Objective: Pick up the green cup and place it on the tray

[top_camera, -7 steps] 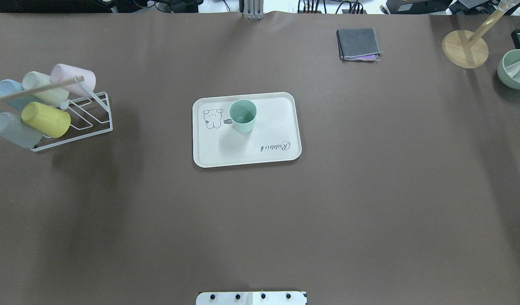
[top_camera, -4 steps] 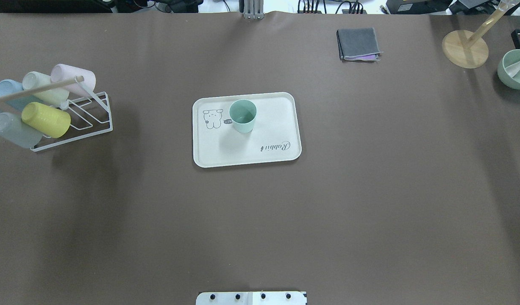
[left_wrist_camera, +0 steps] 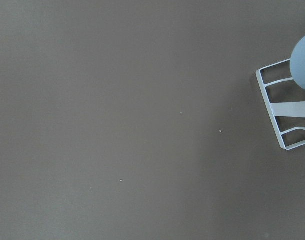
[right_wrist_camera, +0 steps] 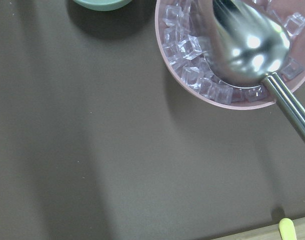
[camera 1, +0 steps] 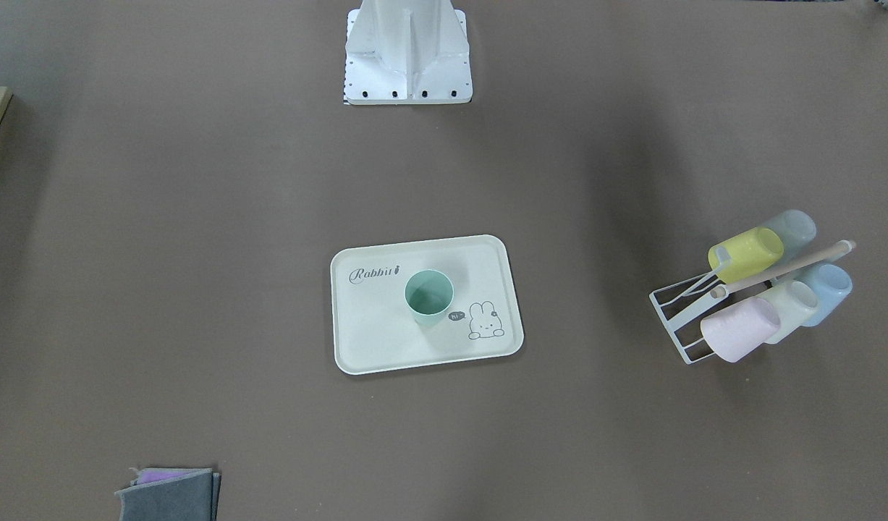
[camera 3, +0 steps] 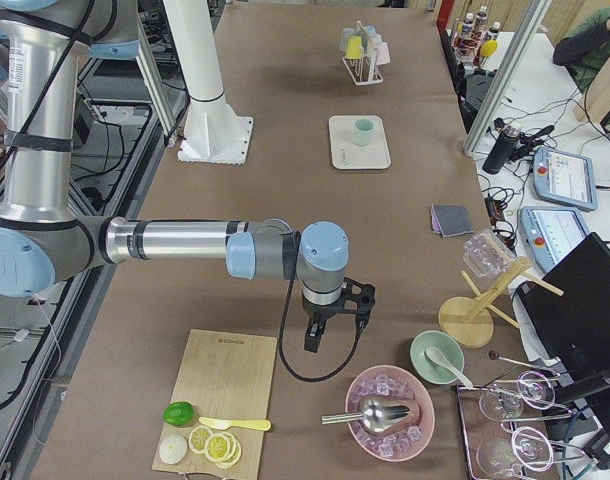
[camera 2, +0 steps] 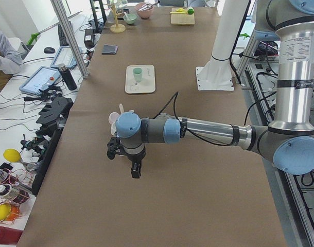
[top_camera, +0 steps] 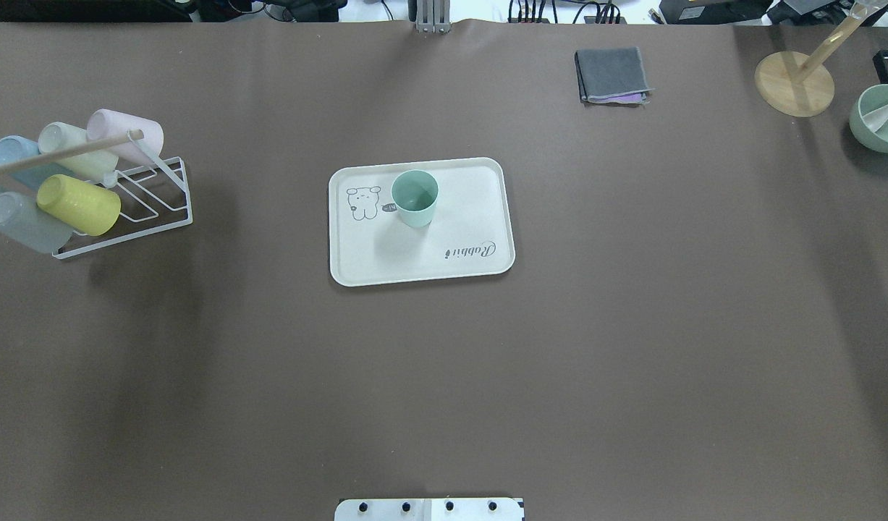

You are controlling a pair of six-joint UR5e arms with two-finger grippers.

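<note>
The pale mint-green cup point(top_camera: 415, 197) stands upright on the cream "Rabbit" tray point(top_camera: 451, 239) at mid-table, beside the bunny drawing. Both also show in the front view: the cup point(camera 1: 428, 295) and the tray point(camera 1: 386, 340). Neither gripper is near them. My left gripper point(camera 2: 135, 170) hangs over bare table near the cup rack, seen only in the left side view. My right gripper point(camera 3: 313, 340) hangs near the ice bowl, seen only in the right side view. I cannot tell whether either is open or shut. The wrist views show no fingers.
A white wire rack point(top_camera: 150, 206) with several pastel cups lies at the table's left end. A folded grey cloth point(top_camera: 611, 74), a wooden stand point(top_camera: 794, 83) and a green bowl point(top_camera: 880, 119) sit at the far right. A pink bowl of ice point(right_wrist_camera: 192, 60) with a ladle and a cutting board point(camera 3: 225, 400) are by the right arm.
</note>
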